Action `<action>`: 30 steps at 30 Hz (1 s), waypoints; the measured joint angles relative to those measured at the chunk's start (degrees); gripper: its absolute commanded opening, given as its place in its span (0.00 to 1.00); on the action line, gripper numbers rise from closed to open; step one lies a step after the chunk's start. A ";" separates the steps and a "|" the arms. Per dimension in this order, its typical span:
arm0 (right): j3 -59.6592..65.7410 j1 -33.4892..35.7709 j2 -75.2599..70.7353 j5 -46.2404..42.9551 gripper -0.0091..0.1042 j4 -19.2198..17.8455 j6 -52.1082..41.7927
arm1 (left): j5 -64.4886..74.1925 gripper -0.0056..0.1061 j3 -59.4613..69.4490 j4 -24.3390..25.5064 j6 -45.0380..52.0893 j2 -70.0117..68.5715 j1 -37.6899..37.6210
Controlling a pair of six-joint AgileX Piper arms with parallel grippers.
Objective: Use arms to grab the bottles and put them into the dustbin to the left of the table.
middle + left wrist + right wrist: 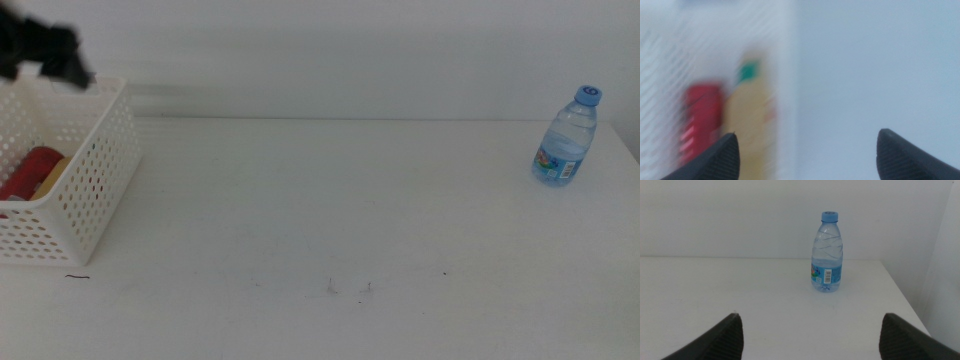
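Your left gripper (45,50) above bin (95,170), jaws spread, empty; can (700,120) and yellow bottle (747,120) below fingers. Your right gripper (810,335) jaws wide, water bottle (827,252) upright ahead, apart.

Water bottle (567,140): small, clear, blue cap, blue label; upright, far right of frame, upper half, on the white bench (330,210), well apart from the rest.

Dustbin (95,175): white perforated basket, left edge of frame.

Cola can (30,173): red, lying inside the dustbin.

Yellow bottle (56,172): just beside the can in the dustbin, mostly hidden by the wall; blurred in the left wrist view.
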 measured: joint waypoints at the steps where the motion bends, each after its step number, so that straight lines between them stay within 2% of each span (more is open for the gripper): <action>1: 0.00 0.00 0.00 0.00 0.90 0.00 0.00 | -1.76 0.89 2.38 -1.96 0.35 -3.01 -1.65; 7: 0.00 0.00 0.00 0.00 0.90 0.00 0.00 | -8.36 0.89 13.89 -11.67 5.40 -18.22 -12.07; 12: 0.00 0.00 0.00 0.00 0.90 0.00 0.00 | -9.15 0.89 19.06 -14.32 6.13 -25.89 -18.25; 15: 0.00 0.00 0.00 0.00 0.90 0.00 0.00 | -15.07 0.89 23.20 -10.06 1.78 -31.57 -24.53; 18: 0.00 0.00 0.00 0.00 0.90 0.00 0.00 | -21.46 0.89 28.71 -1.41 -7.46 -40.13 -34.26; 20: 0.00 0.00 0.00 0.00 0.90 0.00 0.00 | -24.96 0.89 31.59 1.58 -10.96 -45.54 -39.94; 23: 0.00 0.00 0.00 0.00 0.90 0.00 0.00 | -27.14 0.89 32.70 3.04 -12.75 -50.30 -43.53; 30: 0.00 0.00 0.00 0.00 0.90 0.00 0.00 | -27.59 0.89 32.70 4.04 -13.65 -51.64 -42.84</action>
